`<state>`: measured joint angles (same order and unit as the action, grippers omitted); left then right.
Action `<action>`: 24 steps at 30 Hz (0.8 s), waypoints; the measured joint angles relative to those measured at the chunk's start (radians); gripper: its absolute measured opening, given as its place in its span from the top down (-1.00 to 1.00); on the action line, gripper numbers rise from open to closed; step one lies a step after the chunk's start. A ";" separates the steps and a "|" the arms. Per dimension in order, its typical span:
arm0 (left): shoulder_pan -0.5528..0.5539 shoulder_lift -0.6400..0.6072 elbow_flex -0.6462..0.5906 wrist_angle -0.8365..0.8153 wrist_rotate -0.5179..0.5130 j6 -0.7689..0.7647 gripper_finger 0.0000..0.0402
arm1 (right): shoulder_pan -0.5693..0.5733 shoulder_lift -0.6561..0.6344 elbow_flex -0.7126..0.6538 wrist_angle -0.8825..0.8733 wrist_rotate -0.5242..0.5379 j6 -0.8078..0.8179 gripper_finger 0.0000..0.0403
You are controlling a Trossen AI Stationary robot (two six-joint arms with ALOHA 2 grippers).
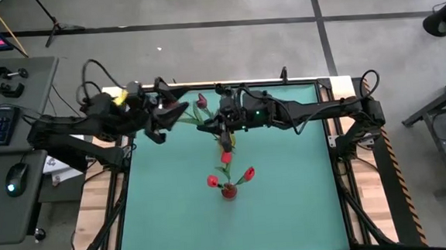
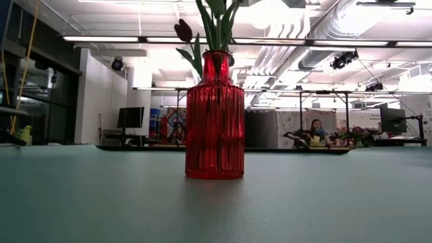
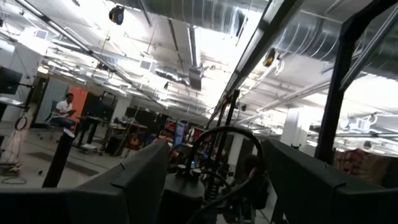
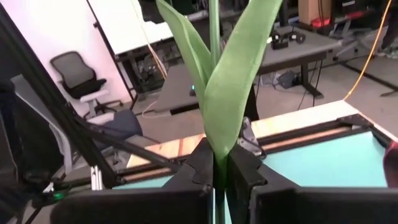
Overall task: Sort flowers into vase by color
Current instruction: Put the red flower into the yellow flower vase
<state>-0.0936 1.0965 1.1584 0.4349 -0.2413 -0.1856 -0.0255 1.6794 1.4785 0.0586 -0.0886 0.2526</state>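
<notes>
Red vase point(image 2: 214, 116): nearest to the low camera, a ribbed glass bottle upright on the teal table point(image 1: 289, 191). In the high view it stands in the middle of the mat, towards the near edge.
Flowers in vase: green stems rise from the neck; a dark maroon bud point(image 2: 183, 30) leans off to one side in the low view. From above, two bright red heads point(image 1: 212, 181) spread to either side of the vase mouth.
Right gripper point(image 4: 215, 169): my fingers are clamped on the green stem point(image 4: 214, 25) of a tulip, leaves point(image 4: 231, 87) fanning out just beyond the fingertips. From above, this gripper sits over the far half of the mat, past the vase.
Held flower: its stem runs up out of frame in the right wrist view; I cannot tell its head colour from there. A maroon bud point(image 1: 201, 102) shows just beside my right gripper in the high view.
Left gripper point(image 1: 161, 122): raised at the far left of the mat. Its fingers point(image 3: 134, 180) stand apart with nothing between them.
Room: a seated person point(image 2: 316, 127) is far behind the table.
</notes>
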 joint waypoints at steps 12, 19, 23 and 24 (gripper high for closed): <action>0.000 -0.136 -0.002 -0.200 0.001 0.027 -0.26 | -0.010 0.000 0.001 0.040 0.010 -0.026 1.00; 0.003 -0.214 0.008 -0.199 -0.125 0.162 -0.26 | -0.020 0.002 -0.007 -0.013 -0.001 -0.029 1.00; 0.002 -0.240 0.003 -0.180 -0.152 0.215 -0.26 | -0.021 -0.007 -0.004 -0.025 -0.001 -0.045 1.00; 0.002 -0.242 0.003 -0.167 -0.148 0.220 -0.26 | -0.022 -0.008 -0.004 -0.023 -0.001 -0.046 1.00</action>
<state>-0.0917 0.8541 1.1610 0.2676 -0.3892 0.0346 -0.0473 1.6718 1.4742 0.0353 -0.0895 0.2066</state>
